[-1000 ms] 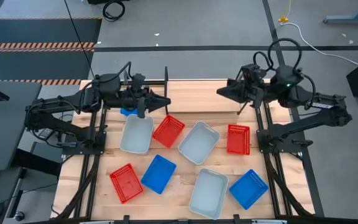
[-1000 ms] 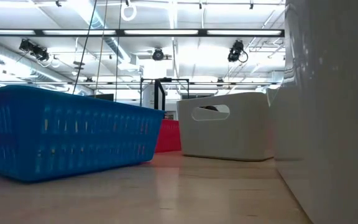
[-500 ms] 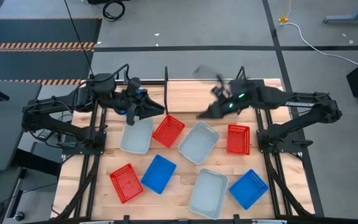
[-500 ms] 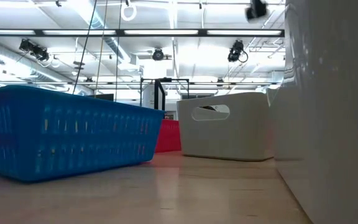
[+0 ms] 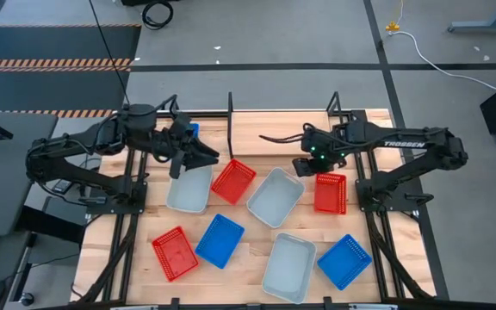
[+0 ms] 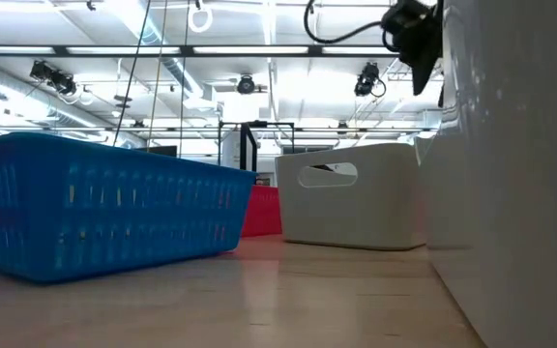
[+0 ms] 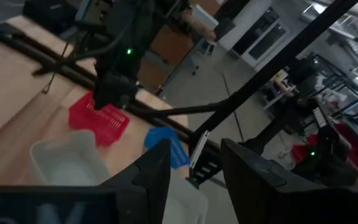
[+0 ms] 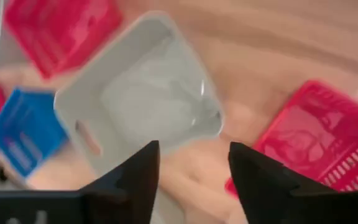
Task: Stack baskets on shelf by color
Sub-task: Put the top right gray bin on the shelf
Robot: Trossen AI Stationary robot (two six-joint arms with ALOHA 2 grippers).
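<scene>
1. Right gripper (image 5: 302,164) at centre-right of the high view, above the tabletop (image 5: 265,129), just over the upper corner of the middle grey-white basket (image 5: 275,197); fingers (image 8: 135,177) spread wide apart in the right wrist view, nothing between them, touching nothing.
2. Left gripper (image 5: 207,155) at upper left of centre, over the top edge of the left grey-white basket (image 5: 189,186); fingers (image 7: 157,171) apart in the left wrist view, empty.
3. Baskets loose on the tabletop: red basket (image 5: 233,181) between the two upper grey-white ones, another red basket (image 5: 331,192) right of centre, a third red one (image 5: 175,253) at lower left.
4. Blue basket (image 5: 220,240) beside that lower-left red one, another blue basket (image 5: 344,261) at lower right, third grey-white basket (image 5: 288,267) between them.
5. Shelf post (image 5: 231,116) upright at top centre.
</scene>
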